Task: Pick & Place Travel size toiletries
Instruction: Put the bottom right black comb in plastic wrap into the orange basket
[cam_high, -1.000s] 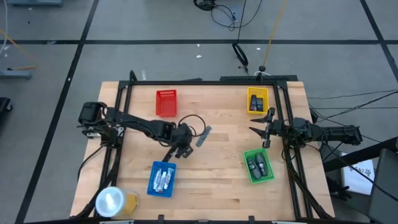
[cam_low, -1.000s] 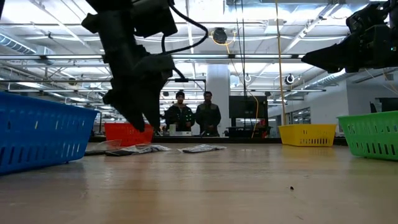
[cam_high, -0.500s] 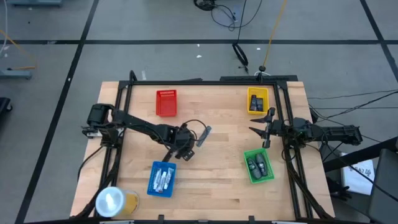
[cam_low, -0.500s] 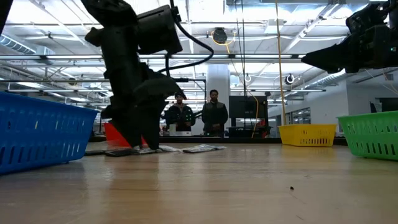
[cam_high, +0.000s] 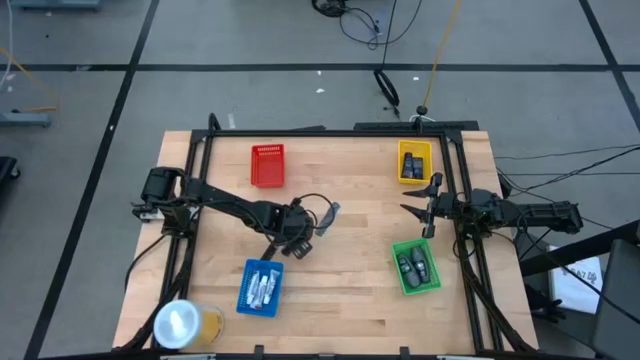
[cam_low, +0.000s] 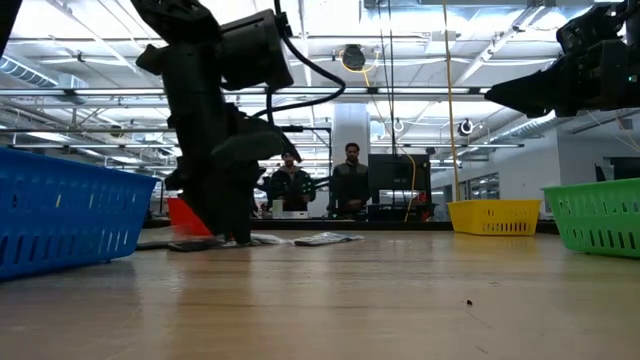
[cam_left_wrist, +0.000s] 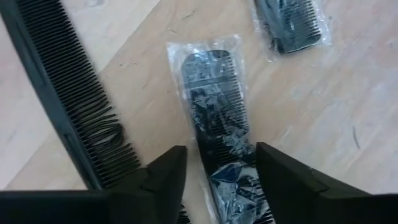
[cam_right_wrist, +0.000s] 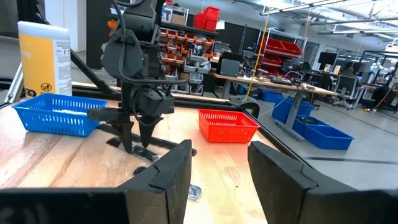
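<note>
A black comb in a clear wrap (cam_left_wrist: 217, 118) lies flat on the wooden table. My left gripper (cam_left_wrist: 221, 177) points down at it, open, one finger on either side of the comb's one end; in the high view it is at mid-table (cam_high: 300, 238). Beside it lie a long bare black comb (cam_left_wrist: 68, 106) and another wrapped comb (cam_left_wrist: 289, 22). My right gripper (cam_right_wrist: 217, 168) waits open at the table's right side (cam_high: 430, 205), above the table. My left gripper comes from above with its fingers (cam_left_wrist: 165, 177) across the wrapped comb, straddling one end of it (cam_left_wrist: 227, 168). I cannot tell whether the fingers touch the wrap. The comb lies flat on the table.
Around the table stand a blue tray (cam_high: 262, 288) with white tubes, a red tray (cam_high: 267, 165), a yellow tray (cam_high: 414, 162) and a green tray (cam_high: 415, 267) with dark pieces. A yellowish roll (cam_high: 185, 323) stands at the near left corner. People stand in the room behind (cam_low: 350, 185).
My left gripper has come down to the table among the combs and a little toward the table's right edge. Its fingertips now stand at the tabletop. The combs have stayed where they were.
</note>
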